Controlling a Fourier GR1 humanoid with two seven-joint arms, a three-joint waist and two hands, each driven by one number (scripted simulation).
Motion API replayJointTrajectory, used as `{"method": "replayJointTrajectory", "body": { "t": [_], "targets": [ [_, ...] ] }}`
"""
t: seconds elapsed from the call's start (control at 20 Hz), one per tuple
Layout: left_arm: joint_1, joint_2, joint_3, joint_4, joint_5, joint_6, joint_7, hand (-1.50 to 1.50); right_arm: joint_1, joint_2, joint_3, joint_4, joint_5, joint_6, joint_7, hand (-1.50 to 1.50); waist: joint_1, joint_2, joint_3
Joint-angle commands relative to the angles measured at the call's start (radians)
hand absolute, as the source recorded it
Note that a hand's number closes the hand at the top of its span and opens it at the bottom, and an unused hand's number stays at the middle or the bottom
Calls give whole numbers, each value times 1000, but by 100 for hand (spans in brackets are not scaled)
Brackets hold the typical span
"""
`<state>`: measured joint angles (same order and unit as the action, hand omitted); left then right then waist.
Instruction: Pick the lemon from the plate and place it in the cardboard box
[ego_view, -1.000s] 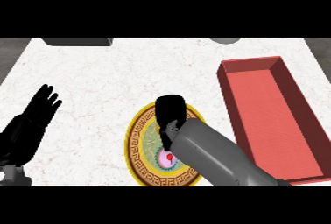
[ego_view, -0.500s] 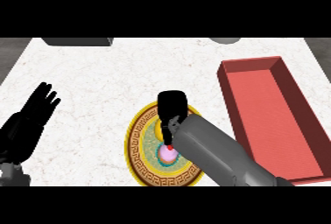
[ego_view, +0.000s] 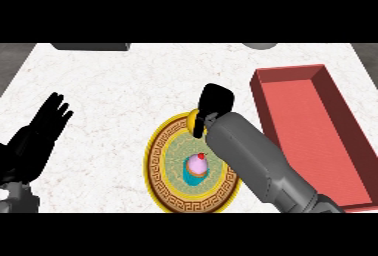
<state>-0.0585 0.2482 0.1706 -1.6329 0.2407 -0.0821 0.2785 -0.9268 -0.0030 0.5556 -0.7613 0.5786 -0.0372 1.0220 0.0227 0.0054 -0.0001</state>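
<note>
A round plate (ego_view: 166, 187) with a gold patterned rim lies on the white counter. A small cupcake (ego_view: 196, 166) with pink icing sits at its middle. Over the plate's far edge, my right hand (ego_view: 215, 101) is curled round the yellow lemon (ego_view: 194, 122), of which only a sliver shows at the hand's left side. The red-brown open box (ego_view: 310, 125) stands to the right of the plate, and my right forearm crosses the gap between them. My left hand (ego_view: 40, 135) rests open at the left, fingers pointing up.
Two grey objects, a dark block (ego_view: 92, 46) and a lighter round thing (ego_view: 260, 46), sit at the counter's far edge. Bare marbled counter lies between the plate and the left hand.
My right hand has risen and shifted toward the far right with the lemon in it, uncovering the cupcake. The left hand has stayed still.
</note>
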Motion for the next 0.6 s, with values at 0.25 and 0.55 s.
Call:
{"method": "replayJointTrajectory", "body": {
  "t": [0.25,0.55],
  "targets": [
    [0,-16,-8,-26,-8,9,14,0,-160,3,27,-4,98,-99,170,150,-3,-6,0],
    [5,-2,16,22,-5,-5,-3,0,-338,3,5,-101,221,-50,270,150,-27,-16,-1]
  ]
}}
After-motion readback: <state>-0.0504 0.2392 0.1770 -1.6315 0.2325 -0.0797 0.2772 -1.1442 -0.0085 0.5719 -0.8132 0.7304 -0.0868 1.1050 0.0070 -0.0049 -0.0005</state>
